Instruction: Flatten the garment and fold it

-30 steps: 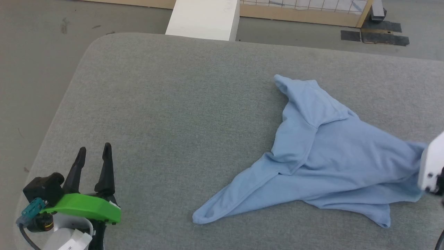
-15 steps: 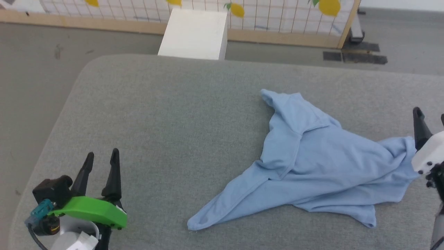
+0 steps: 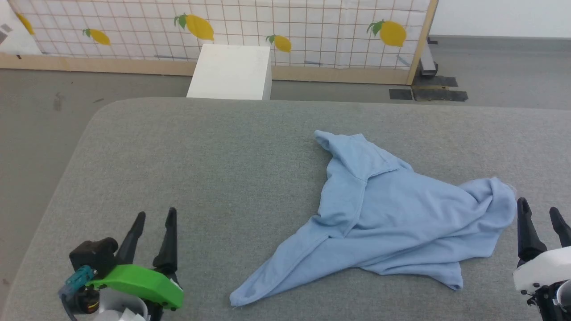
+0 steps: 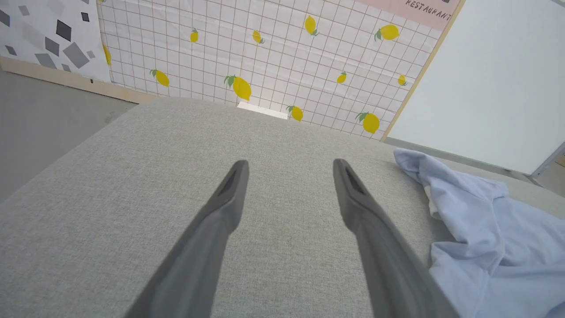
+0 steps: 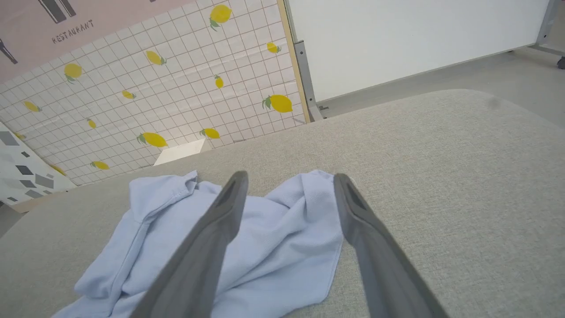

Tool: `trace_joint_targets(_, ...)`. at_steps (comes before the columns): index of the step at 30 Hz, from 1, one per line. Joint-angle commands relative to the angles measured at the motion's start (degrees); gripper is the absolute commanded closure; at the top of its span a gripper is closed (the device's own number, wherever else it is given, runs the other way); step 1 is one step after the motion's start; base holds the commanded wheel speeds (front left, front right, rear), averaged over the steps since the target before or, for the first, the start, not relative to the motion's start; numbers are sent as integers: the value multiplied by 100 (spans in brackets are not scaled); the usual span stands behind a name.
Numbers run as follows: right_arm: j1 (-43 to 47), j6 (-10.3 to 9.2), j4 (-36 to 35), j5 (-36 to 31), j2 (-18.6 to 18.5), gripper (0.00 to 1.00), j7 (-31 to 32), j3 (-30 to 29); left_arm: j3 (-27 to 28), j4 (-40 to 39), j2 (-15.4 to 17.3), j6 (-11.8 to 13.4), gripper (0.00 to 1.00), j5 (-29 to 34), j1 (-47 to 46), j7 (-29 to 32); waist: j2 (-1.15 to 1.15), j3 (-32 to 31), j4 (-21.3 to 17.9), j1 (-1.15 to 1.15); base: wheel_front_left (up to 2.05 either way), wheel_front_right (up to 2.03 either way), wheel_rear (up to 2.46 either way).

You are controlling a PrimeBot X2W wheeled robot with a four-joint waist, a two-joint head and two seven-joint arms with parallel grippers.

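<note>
I have the garment (image 3: 392, 214), a light blue, soft short-sleeved shirt, lying crumpled on the right half of the grey fabric-covered tabletop (image 3: 200, 156), nearer the near edge than the far one. It is neither flat nor folded. One narrow end trails out toward the near edge around the middle, a short lobe points at the far edge, and the right end is bunched into a rounded hump of folds. In the left wrist view I can make out a sliver of white fabric (image 4: 431, 202) tucked under a fold on the side facing that arm. The right gripper (image 3: 537, 206) sits at the near right corner, just beside the bunched end. Its two dark fingers are spread wide with nothing clamped, and in the right wrist view they frame the hump. Whether the inner fingertip touches the cloth I cannot tell. The left gripper (image 3: 156, 213), with a green cover (image 3: 134, 281) on its wrist, is moving in the air by the near left corner, well apart from the shirt, jaws likewise parted and empty over bare grey cloth. Beyond the far edge stands a white box (image 3: 229, 71) on the grey floor (image 3: 44, 98), backed by a white grid-patterned screen printed with yellow lemons (image 3: 312, 26).
</note>
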Motion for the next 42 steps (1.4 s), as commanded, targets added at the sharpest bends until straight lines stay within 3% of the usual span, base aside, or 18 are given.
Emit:
trace_joint_targets(1, 50, -8, 14, 47, 2, 0, -59, 28, -44, -22, -46, -21, 0, 54, 2, 23, 24, -17, -53, 0, 0, 0, 0)
trace_joint_targets(6, 18, -8, 5, 12, 2, 0, -62, 69, -403, -38, -147, -215, 0, 79, -530, 358, 24, 75, -166, 0, 0, 0, 0)
trace_joint_targets(10, -129, -8, -47, -18, 2, 0, -46, 100, -883, 109, -343, -396, 0, 25, -1420, 1082, 24, 283, -274, 0, 0, 0, 0)
trace_joint_targets(17, -372, -8, 4, 21, 2, 0, -100, 258, -1965, 880, -660, -585, 0, -207, -3043, 3251, 24, 775, -643, 0, 0, 0, 0)
trace_joint_targets(23, -486, -8, 167, 121, 2, 0, -293, 404, -2559, 1446, -561, -602, 0, -150, -3730, 4838, 24, 1229, -1072, 0, 0, 0, 0)
trace_joint_targets(30, -483, -8, 350, 203, 3, 0, -585, 445, -2836, 1741, -280, -573, 0, 32, -3862, 5491, 24, 1579, -1350, 0, 0, 0, 0)
trace_joint_targets(34, -494, -8, 437, 223, 3, 0, -695, 435, -2896, 1766, -279, -587, 0, -128, -3729, 5635, 24, 1639, -1352, 0, 0, 0, 0)
trace_joint_targets(35, -502, -8, 459, 228, 3, 0, -716, 428, -2913, 1740, -290, -593, 53, -166, -3706, 5623, 24, 1648, -1331, 0, 0, 0, 0)
trace_joint_targets(37, -534, -8, 503, 227, 3, 0, -744, 430, -2989, 1719, -304, -604, 100, -231, -3658, 5655, 24, 1654, -1290, 0, 0, 0, 0)
trace_joint_targets(42, -632, -8, 609, 198, 3, 0, -765, 487, -3078, 1632, -343, -623, 100, -427, -3609, 5519, 24, 1616, -1165, 0, 0, 0, 0)
